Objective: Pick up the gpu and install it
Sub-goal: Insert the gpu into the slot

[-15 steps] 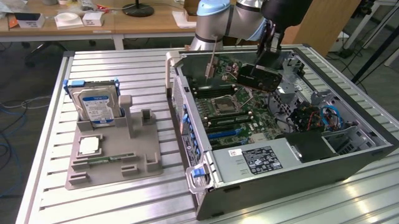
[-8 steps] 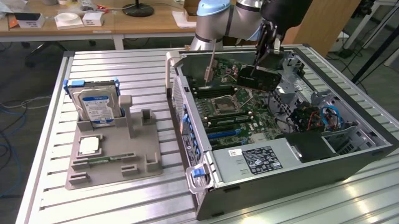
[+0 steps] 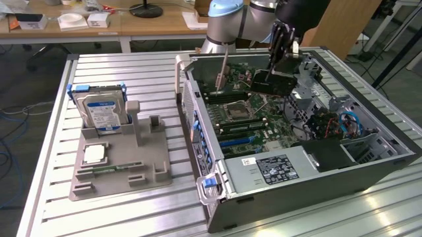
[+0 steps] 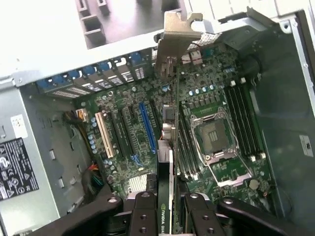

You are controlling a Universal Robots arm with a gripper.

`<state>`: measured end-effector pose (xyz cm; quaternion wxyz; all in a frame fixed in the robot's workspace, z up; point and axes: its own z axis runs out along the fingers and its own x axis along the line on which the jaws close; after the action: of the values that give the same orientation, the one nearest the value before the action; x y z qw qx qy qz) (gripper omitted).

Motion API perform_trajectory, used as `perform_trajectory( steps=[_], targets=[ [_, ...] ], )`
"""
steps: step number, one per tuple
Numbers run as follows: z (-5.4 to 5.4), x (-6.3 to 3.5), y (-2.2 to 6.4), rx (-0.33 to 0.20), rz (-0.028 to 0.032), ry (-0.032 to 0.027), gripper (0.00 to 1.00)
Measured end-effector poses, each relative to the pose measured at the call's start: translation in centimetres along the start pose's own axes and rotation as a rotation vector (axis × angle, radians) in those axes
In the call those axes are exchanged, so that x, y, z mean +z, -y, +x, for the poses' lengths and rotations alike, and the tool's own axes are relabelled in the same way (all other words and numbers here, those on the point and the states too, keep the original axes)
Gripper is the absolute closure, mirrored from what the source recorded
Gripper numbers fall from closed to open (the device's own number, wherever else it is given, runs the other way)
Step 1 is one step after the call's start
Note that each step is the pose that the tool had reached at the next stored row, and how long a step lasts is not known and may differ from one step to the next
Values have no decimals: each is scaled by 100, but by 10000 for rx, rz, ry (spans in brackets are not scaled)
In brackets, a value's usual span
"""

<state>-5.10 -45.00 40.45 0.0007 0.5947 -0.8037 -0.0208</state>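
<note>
- Three spare parts sit at the exterior view's left in a grey moulded plastic holder [image 3: 118, 173]. A silver hard drive with a blue-white label [image 3: 102, 111] stands upright in a slot, a small square silver chip [image 3: 94, 154] lies flat in a recess, and a green memory stick sits in a slot at the front, so each is kept separate.
- At centre, an open black metal computer case [image 3: 316, 182] lies on its side on the slatted aluminium table [image 3: 99, 64], so its green motherboard [image 3: 247, 118] faces upward.
- Toward the right, the black robot gripper [image 3: 280, 69] hangs over the motherboard with its jaws closed on the gpu [image 3: 272, 83], a thin flat black card with a grey metal edge strip. The card is held on edge, probably to meet a slot, and is not yet seated.
</note>
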Motion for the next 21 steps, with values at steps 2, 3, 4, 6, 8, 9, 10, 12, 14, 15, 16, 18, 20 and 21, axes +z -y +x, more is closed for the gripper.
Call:
perform_trajectory(
  steps=[2, 3, 4, 6, 8, 9, 10, 12, 14, 15, 16, 18, 20, 21],
  targets=[
    [0, 3, 0, -359, -9, -11, 74],
    [0, 4, 0, -539, -12, -17, 74],
    [0, 6, 0, -720, -17, -24, 74],
    [0, 9, 0, -1094, -25, -38, 74],
    [0, 12, 0, -1452, -34, -51, 74],
    [0, 14, 1, -1622, -38, -56, 74],
    [0, 15, 1, -1792, -42, -63, 74],
    [1, 18, 1, -2166, -51, -75, 74],
    [1, 18, 1, -2244, -53, -79, 74],
    [1, 18, 1, -2245, -53, -79, 74],
    [0, 18, 1, -2245, -53, -78, 74],
    [-1, 28, 2, -2302, -25, -71, 74],
    [0, 32, 2, -2384, 180, -41, 74],
    [1, 33, 1, -2404, 326, -13, 74]
  ],
)
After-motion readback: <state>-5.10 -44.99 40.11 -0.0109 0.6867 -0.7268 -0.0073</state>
